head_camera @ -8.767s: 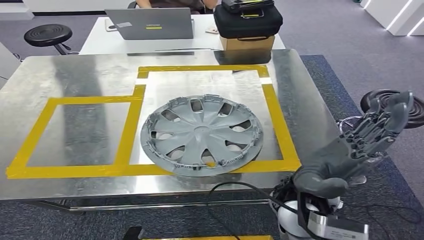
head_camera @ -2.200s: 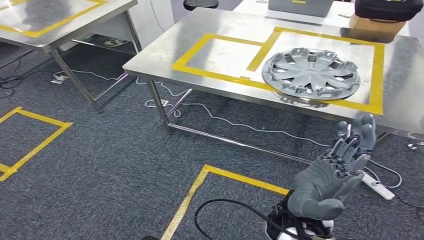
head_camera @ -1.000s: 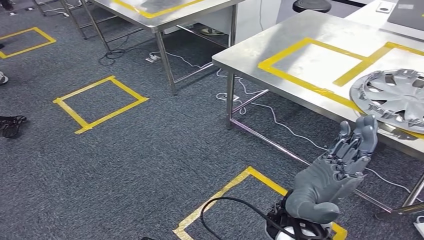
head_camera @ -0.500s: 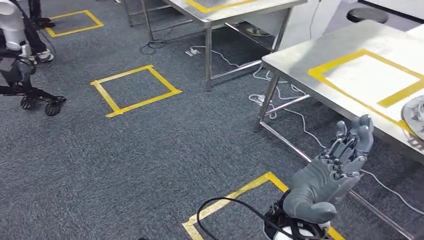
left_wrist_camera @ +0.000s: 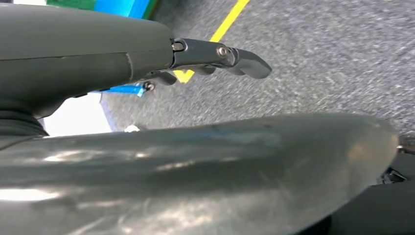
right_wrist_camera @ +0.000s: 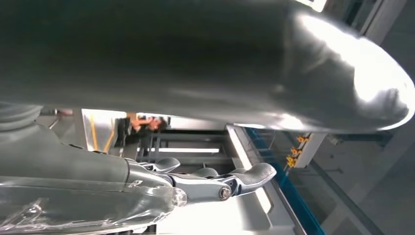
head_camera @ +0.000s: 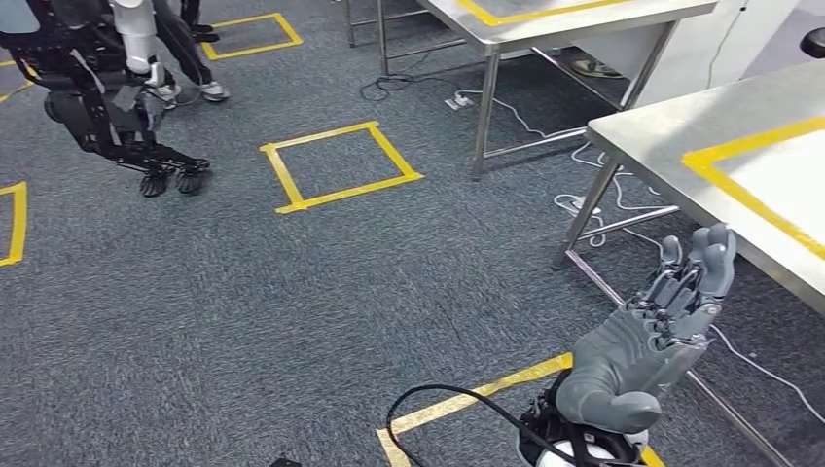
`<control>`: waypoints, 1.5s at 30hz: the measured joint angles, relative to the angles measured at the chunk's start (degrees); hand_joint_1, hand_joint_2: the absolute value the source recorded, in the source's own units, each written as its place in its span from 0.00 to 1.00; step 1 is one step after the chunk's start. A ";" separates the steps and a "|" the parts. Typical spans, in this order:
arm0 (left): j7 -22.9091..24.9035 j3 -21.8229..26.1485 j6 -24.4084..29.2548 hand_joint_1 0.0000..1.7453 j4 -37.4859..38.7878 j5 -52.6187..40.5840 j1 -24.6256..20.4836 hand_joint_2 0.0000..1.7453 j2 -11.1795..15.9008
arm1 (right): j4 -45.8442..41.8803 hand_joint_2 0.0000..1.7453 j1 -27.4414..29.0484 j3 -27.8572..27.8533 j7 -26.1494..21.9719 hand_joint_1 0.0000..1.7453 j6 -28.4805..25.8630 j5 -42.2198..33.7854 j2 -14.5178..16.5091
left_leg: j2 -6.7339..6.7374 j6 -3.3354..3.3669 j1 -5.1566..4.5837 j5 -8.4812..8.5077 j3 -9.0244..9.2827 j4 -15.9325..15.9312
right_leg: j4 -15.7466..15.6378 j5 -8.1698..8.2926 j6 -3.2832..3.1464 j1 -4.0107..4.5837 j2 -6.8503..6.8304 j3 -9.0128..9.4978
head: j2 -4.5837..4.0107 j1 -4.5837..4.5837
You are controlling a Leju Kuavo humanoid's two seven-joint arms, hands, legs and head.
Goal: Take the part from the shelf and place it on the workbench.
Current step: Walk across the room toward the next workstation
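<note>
I am turning the rig over grey carpet, my right robot hand (head_camera: 650, 341) raised with fingers spread and holding nothing, my left robot hand (left_wrist_camera: 220, 54) likewise bare above the floor. The part is out of sight; how it will handle, I cannot judge.

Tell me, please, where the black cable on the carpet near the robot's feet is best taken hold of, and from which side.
Probably at the top of the loop of the cable, coming from above. There it arches free over bare carpet, so the fingers can close across it, not along it. The right hand is empty and nearest.
</note>
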 joint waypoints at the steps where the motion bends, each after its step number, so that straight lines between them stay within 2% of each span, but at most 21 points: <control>1: 0.01 0.00 0.02 0.00 0.00 0.00 -0.05 0.00 -0.01 | 0.00 0.00 0.03 0.01 0.00 0.00 0.00 0.00 0.01 | 1.69 -0.13 -0.11 -1.69 -1.39 2.87 | -0.10 0.04 -0.29 0.07 -0.83 0.03 | 0.00 -0.19; 3: 0.02 0.01 0.04 0.00 -0.01 0.00 -0.09 0.00 -0.02 | 0.01 0.00 0.17 0.00 0.00 0.00 0.00 -0.03 0.02 | 3.85 -0.30 -0.20 -5.22 -5.12 10.43 | -0.14 0.01 -0.60 0.35 -2.49 -0.08 | 0.00 -0.38; 5: 0.02 0.02 0.07 0.00 -0.01 0.00 -0.02 0.00 0.01 | 0.01 0.00 0.25 0.00 0.01 0.00 0.00 -0.18 0.02 | 4.35 -0.26 -0.20 -5.66 -6.63 13.69 | -0.13 -0.03 -0.67 0.53 -4.13 -0.16 | 0.00 -0.38; 8: -0.13 0.04 0.15 0.00 -0.02 0.01 0.01 0.00 0.07 | 0.01 0.00 0.20 0.01 0.05 0.00 0.00 -0.54 0.02 | 6.70 0.15 -0.43 -0.93 -1.55 5.11 | -0.10 -0.18 -0.49 0.71 -6.09 0.02 | 0.00 -0.42; 11: -0.33 0.07 0.21 0.00 -0.02 0.06 -0.21 0.00 0.00 | 0.02 0.00 0.16 0.02 0.13 0.00 0.00 -0.82 -0.02 | 9.20 0.89 -0.85 0.54 2.04 -1.68 | 0.15 -0.53 0.22 1.21 -7.66 0.04 | 0.00 -0.40; 13: -0.35 0.09 0.24 0.00 -0.01 0.13 -0.08 0.00 0.02 | 0.03 0.00 0.01 0.05 0.22 0.00 0.00 -0.94 -0.04 | 7.87 1.54 -0.80 0.67 1.97 -2.17 | 0.09 -0.71 0.79 1.20 -8.62 0.26 | 0.00 -0.28; 15: -0.37 0.13 0.26 0.00 -0.02 0.17 0.08 0.00 0.02 | 0.03 0.00 -0.22 0.14 0.43 0.00 0.00 -0.93 -0.07 | 6.57 2.15 -0.52 0.92 2.14 -2.42 | 1.92 -2.12 1.45 0.98 -6.88 -0.26 | 0.00 -0.06; 17: -0.47 0.15 0.28 0.00 -0.01 0.22 0.01 0.00 -0.06 | 0.12 0.00 -0.29 0.22 0.69 0.00 0.00 -0.86 -0.22 | 5.26 2.56 -0.33 1.05 2.14 -2.48 | 8.35 -5.42 1.92 0.78 -3.84 -3.21 | 0.00 0.32; 19: -0.62 0.16 0.28 0.00 -0.01 0.31 -0.05 0.00 -0.10 | 0.35 0.00 -0.27 0.25 0.83 0.00 0.00 -0.84 -0.45 | 3.78 2.70 -0.33 1.10 2.05 -2.47 | 15.33 -7.94 2.07 0.72 -2.70 -6.79 | 0.00 0.50; 20: -0.66 0.17 0.28 0.00 -0.01 0.36 -0.01 0.00 -0.11 | 0.46 0.00 -0.27 0.25 0.85 0.00 0.00 -0.84 -0.53 | 3.01 2.69 -0.33 1.12 2.06 -2.46 | 16.37 -7.74 2.07 0.70 -2.55 -7.49 | 0.00 0.54; 22: -0.68 0.19 0.28 0.00 -0.01 0.44 0.04 0.00 -0.13 | 0.56 0.00 -0.30 0.26 0.89 0.00 0.00 -0.82 -0.60 | 1.39 2.54 -0.26 1.19 2.17 -2.43 | 11.58 -4.30 2.00 0.51 -1.95 -5.39 | 0.00 0.56; 24: -0.72 0.20 0.31 0.00 -0.01 0.50 -0.04 0.00 -0.16 | 0.58 0.00 -0.35 0.28 0.90 0.00 0.00 -0.79 -0.62 | -0.14 2.11 -0.20 1.28 2.10 -2.30 | 3.78 -1.14 1.94 0.04 0.57 -1.64 | 0.00 0.58; 26: -0.79 0.21 0.38 0.00 -0.02 0.57 -0.11 0.00 -0.14 | 0.64 0.00 -0.36 0.29 0.96 0.00 0.00 -0.78 -0.68 | -1.28 1.42 -0.15 1.54 1.69 -2.29 | 0.44 -0.47 1.62 -0.14 2.34 -0.04 | 0.00 0.56; 28: -0.83 0.26 0.42 0.00 -0.02 0.86 -0.03 0.00 -0.12 | 0.70 0.00 -0.39 0.32 1.05 0.00 0.00 -0.77 -0.74 | -2.14 0.68 0.07 1.91 1.30 -2.53 | 0.20 -0.21 0.90 0.03 1.52 0.01 | 0.00 0.54; 31: -0.83 1.04 0.71 0.00 -0.02 2.32 -0.06 0.00 -0.15 | 0.74 0.00 -0.48 0.37 1.14 0.00 0.01 -0.66 -0.75 | 1.17 -0.03 -0.14 -0.52 -0.51 0.83 | -0.22 0.16 -0.20 0.06 -0.62 0.10 | 0.00 0.14; 33: -0.91 1.78 1.07 0.00 -0.01 3.34 -0.16 0.00 -0.19 | 0.77 0.00 -0.35 0.37 1.14 0.00 0.00 -0.40 -0.75 | 3.75 -0.31 -0.26 -4.43 -4.06 8.22 | -0.23 0.09 -0.59 0.27 -2.24 0.04 | 0.00 -0.22; 35: -1.10 2.47 1.22 0.00 -0.02 4.03 -0.15 0.00 -0.21 | 0.80 0.00 -0.24 0.35 0.97 0.00 0.00 -0.15 -0.75 | 4.28 -0.45 -0.23 -6.25 -6.70 13.82 | -0.23 0.01 -0.71 0.36 -3.58 -0.04 | 0.00 -0.21; 37: -1.34 3.14 1.13 0.00 -0.02 4.68 -0.10 0.00 -0.21 | 0.81 0.00 -0.21 0.28 0.30 0.00 0.00 -0.19 -0.67 | 4.44 -0.45 -0.19 -4.03 -5.22 11.59 | -0.22 -0.03 -0.68 0.35 -4.35 -0.02 | 0.00 -0.20; 40: -1.56 4.38 0.20 0.00 -0.01 6.51 -0.20 0.00 -0.24 | 0.81 0.00 -0.18 0.16 -0.67 0.00 0.00 -0.30 -0.22 | 5.46 -0.08 -0.19 0.20 0.96 1.07 | 0.03 -0.21 -0.15 0.60 -4.71 0.00 | 0.00 -0.34; 42: -2.32 5.64 -0.82 0.00 -0.01 8.37 -0.31 0.00 -0.28 | 0.79 0.00 -0.03 -0.03 -1.00 0.00 0.00 0.76 0.22 | 5.79 0.53 -0.33 0.30 2.44 -1.85 | 0.18 -0.23 0.49 0.83 -4.73 -0.19 | 0.00 -0.31; 45: -4.17 7.66 -2.97 0.00 -0.02 10.53 -0.27 0.00 -0.30 | 0.27 0.00 0.52 -1.44 -1.40 0.00 -0.01 3.86 1.75 | 5.41 1.68 -0.26 0.32 2.60 -2.33 | 0.83 -0.84 1.51 0.60 -4.39 -0.48 | 0.00 -0.07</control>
